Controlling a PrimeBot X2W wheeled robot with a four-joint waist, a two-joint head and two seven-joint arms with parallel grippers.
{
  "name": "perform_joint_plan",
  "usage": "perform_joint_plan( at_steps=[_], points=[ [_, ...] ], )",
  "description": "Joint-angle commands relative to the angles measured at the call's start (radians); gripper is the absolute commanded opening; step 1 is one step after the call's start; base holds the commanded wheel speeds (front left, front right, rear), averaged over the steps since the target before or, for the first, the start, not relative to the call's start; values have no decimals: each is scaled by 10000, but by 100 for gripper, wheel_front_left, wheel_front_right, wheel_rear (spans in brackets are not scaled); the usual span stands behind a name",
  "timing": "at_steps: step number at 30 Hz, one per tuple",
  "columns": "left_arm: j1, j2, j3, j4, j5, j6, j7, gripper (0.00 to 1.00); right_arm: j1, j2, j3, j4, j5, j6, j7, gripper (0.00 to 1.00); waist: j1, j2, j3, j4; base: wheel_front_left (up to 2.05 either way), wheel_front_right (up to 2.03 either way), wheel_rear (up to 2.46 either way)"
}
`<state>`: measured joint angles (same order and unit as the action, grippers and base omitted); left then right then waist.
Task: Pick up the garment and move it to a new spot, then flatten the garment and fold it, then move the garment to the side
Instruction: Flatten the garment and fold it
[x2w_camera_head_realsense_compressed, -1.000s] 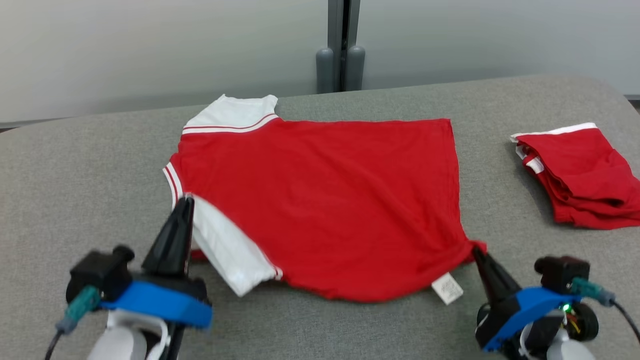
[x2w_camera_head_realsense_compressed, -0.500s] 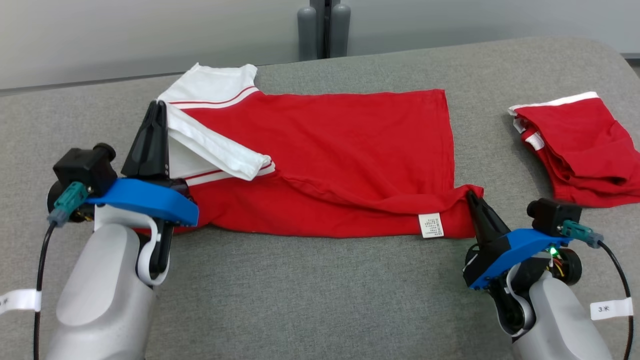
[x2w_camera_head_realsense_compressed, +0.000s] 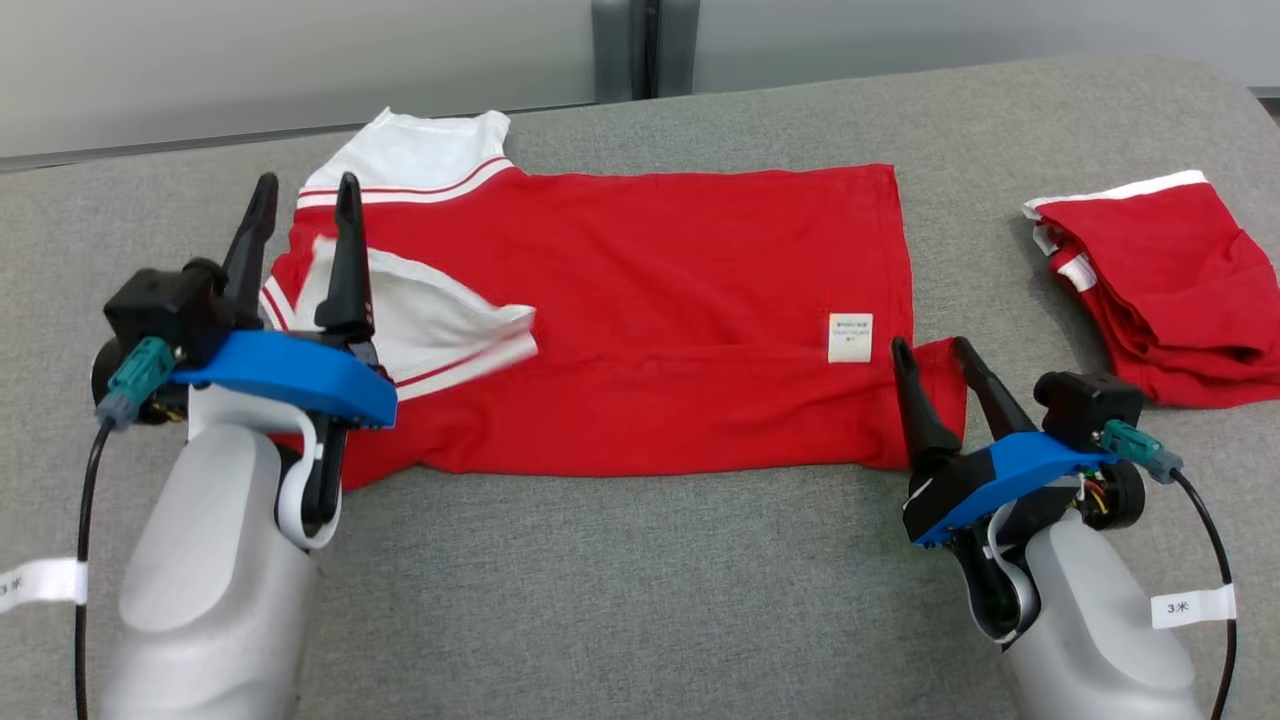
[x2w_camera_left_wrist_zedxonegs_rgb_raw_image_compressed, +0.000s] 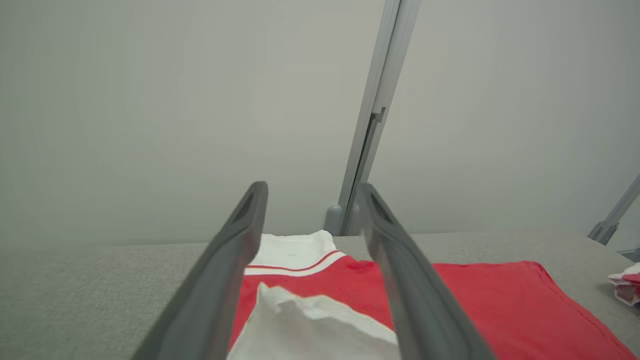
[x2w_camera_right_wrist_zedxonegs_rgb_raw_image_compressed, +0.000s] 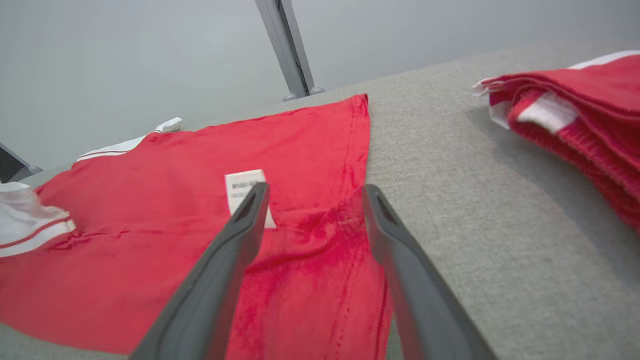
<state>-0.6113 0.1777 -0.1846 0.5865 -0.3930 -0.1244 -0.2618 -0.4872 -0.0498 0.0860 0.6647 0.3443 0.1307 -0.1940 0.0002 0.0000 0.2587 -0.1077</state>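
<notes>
The garment is a red shirt with white sleeves, lying on the grey table with its near half folded over the far half. A white label shows on top. My left gripper stands open above the folded white sleeve at the shirt's left end, nothing between its fingers. My right gripper is open just above the shirt's near right corner. In the left wrist view the garment lies below the open fingers. In the right wrist view the garment and its label lie under the spread fingers.
A second red and white garment lies folded at the table's right side, also in the right wrist view. The grey table reaches to a pale wall with a grey post behind.
Both grippers carried the shirt's near edge away from me over the far half, then opened and let it go. The head camera has tilted down over the frames.
</notes>
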Motion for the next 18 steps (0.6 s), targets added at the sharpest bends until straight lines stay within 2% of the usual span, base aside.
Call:
perform_joint_plan(
  at_steps=[1,7,12,15,18],
  points=[
    [183,-10,56,-22,40,-58,-41,100,-136,-14,-5,-45,-57,1,-86,100,-2,0,-7,9,0,0,0],
    [1372,-8,509,-540,-213,-73,-42,100,632,-19,-389,-1105,-1069,1,-574,100,-2,0,-219,61,0,0,0],
    [2510,194,639,-594,-541,-79,17,100,1594,-14,-775,-2164,-1734,1,-437,100,-2,0,-471,145,0,0,0],
    [3087,210,641,-655,-805,-69,566,100,2201,-14,-826,-2767,-1841,1,-101,100,-2,0,-575,221,0,0,0],
    [3466,183,686,-735,-1122,149,1495,100,2716,-17,-818,-3324,-1771,1,276,100,-2,0,-601,281,0,0,0]
  ],
)
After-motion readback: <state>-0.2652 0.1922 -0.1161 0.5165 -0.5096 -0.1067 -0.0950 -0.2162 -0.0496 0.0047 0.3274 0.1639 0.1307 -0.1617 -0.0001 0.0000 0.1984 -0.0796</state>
